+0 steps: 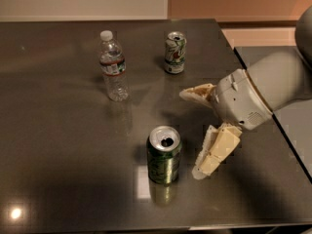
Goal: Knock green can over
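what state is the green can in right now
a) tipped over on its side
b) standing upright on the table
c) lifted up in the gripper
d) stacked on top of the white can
b: the green can stands upright on the table with its opened top facing up, while the open gripper sits close beside it on the picture's right, not visibly touching it.

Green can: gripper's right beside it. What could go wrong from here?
1. The open gripper sits right of the green can, with its lower finger close to the table. A low push may slide the can on the glossy top instead of tipping it.
2. The can stands near the table's front edge. Once down, it may roll off.
3. Its top is open. Any liquid left inside, which cannot be seen, would spill.
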You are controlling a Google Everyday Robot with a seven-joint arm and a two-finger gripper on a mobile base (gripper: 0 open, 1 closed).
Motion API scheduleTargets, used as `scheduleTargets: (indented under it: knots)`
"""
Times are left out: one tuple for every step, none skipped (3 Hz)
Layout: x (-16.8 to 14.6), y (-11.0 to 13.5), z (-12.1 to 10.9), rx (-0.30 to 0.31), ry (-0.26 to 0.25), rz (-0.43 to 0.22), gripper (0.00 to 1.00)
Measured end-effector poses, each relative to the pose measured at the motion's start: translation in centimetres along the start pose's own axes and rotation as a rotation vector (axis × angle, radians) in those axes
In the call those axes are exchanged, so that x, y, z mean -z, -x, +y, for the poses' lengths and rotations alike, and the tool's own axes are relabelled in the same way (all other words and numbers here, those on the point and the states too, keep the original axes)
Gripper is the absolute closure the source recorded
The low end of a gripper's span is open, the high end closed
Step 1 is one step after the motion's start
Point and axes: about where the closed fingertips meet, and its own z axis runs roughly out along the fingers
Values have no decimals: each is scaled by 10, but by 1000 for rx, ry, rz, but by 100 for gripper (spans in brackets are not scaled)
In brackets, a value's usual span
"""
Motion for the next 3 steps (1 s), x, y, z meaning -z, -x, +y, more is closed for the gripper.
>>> scheduleTargets:
  knots:
    - [-10,11,8,32,12,-44,0]
    - [-23,15,16,37,42,-73,0]
    - [-33,17,20,28,67,-93,17]
